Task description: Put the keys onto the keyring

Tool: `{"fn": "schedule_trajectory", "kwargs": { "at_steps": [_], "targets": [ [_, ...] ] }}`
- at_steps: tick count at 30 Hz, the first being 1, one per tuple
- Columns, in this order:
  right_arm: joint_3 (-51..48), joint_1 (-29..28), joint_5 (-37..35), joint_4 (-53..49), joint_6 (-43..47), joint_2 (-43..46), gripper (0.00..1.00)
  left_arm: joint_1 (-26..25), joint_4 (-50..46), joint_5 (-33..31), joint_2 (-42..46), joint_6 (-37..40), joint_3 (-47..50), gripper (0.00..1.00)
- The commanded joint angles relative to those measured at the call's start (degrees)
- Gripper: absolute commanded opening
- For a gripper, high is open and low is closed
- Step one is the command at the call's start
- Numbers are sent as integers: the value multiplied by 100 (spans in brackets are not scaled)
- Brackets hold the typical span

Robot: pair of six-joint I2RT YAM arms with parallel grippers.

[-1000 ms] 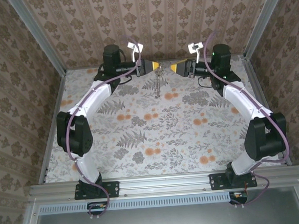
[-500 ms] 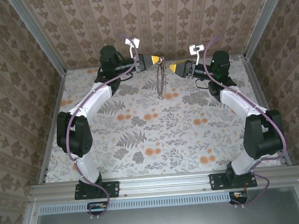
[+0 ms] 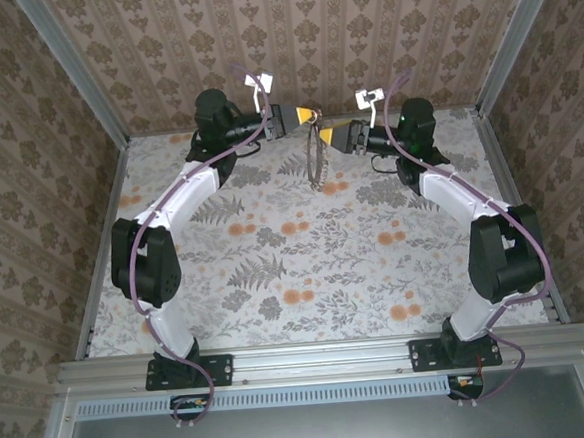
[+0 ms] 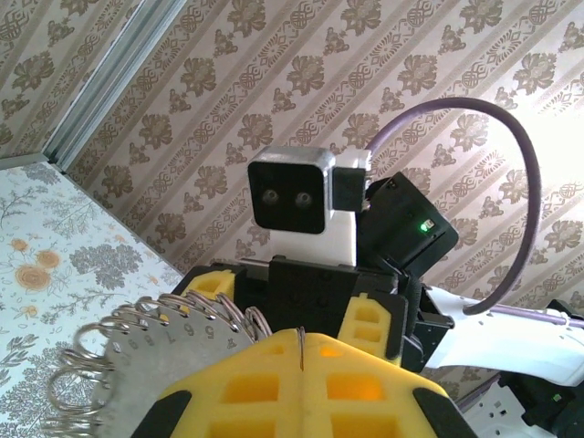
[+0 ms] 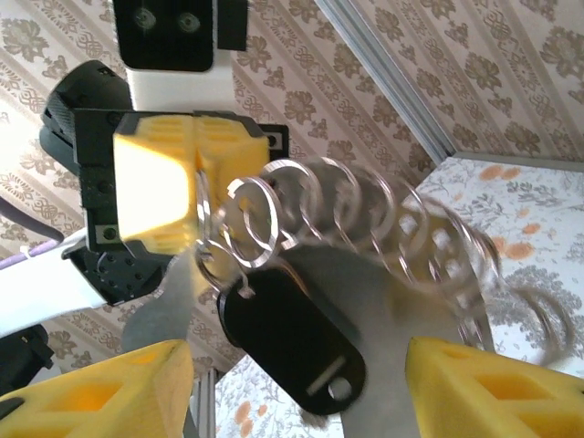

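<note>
Key (image 5: 290,333) is up in the air between the two arms, well off the table (image 3: 276,270). It's a small black tag with a shiny bit at its end, dangling from one of the wire rings (image 5: 242,224) along the edge of the round metal plate (image 5: 401,301). From the right wrist view it looks hooked on already, though we can't tell if it's threaded all the way round.

Left claw (image 4: 301,360) is clamped shut on the plate's edge. We reckon that's the point of the pose: it holds the plate up so the rings and tag hang free, facing the other arm. Right claw (image 3: 328,134) is spread wide, its yellow fingers (image 5: 493,388) well apart and gripping nothing, with the tag just ahead of the gap. Looks to us like it's lined up for another go at that ring.

A second ago both claws were nose to nose and level, with the plate edge-on below them. Now the left one sits higher and the plate has swung round into an oval. The right claw seems to have widened and slid closer to the left.
</note>
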State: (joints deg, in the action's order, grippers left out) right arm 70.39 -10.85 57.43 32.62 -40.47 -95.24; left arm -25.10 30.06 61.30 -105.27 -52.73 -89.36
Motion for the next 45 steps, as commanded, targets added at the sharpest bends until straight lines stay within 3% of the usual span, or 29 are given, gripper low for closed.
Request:
{"fn": "schedule_trajectory", "kwargs": {
  "at_steps": [1,15,17,22,28,45],
  "targets": [
    [305,-72,71,-150,202,-124,64,-32,315,93,86,-88,-52,0],
    [520,-284,27,-689,593,-191,60,-49,421,84,58,-185,-56,0],
    [536,-289,14,-699,584,-205,54,-56,421,67,61,-185,-47,0],
    [450,-295,34,-725,589,-137,23,-31,421,-47,95,-159,36,0],
    [269,-345,40,-1024,839,122,0,14,544,-261,147,-185,150,0],
    [503,-686,-139,-1469,1088,38,0,29,1135,-480,150,-510,458,0]
  ]
}}
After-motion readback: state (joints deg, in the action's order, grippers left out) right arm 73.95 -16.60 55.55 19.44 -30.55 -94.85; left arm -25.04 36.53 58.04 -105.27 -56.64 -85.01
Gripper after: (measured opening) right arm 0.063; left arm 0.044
